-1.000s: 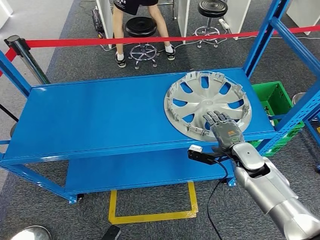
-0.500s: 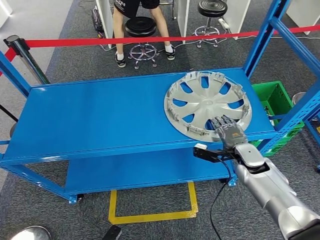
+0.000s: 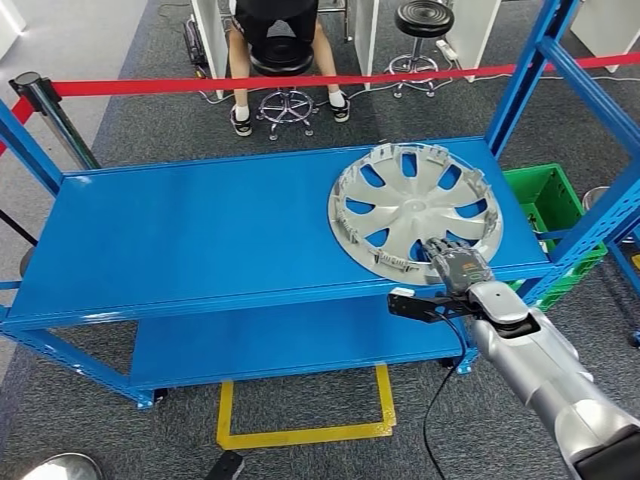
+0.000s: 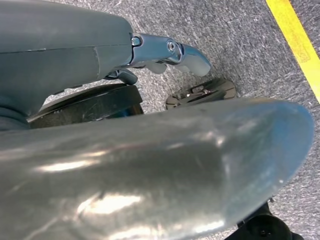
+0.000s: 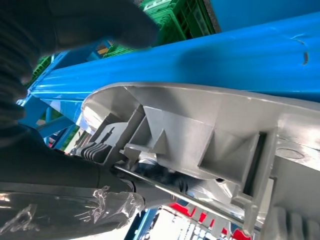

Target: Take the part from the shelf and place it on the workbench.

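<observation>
Fingers at the near rim of the grey hubcap (image 3: 416, 211), the right hand (image 3: 455, 268) sits at the shelf's (image 3: 189, 240) front edge, right of centre; bare blue surface stretches leftward.

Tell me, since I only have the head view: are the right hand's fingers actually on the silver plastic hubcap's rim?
Observer: Yes. In the right wrist view, the right hand's dark fingers lie against the moulded clips inside the silver plastic hubcap's rim.
Operator: Is the thumb closed on it?
Observer: Cannot tell. A blurred dark shape sits across the rim, towards the blue metal shelf.
Operator: And the left hand?
Observer: The left wrist view shows the left hand hanging over grey carpet near a yellow floor line.
</observation>
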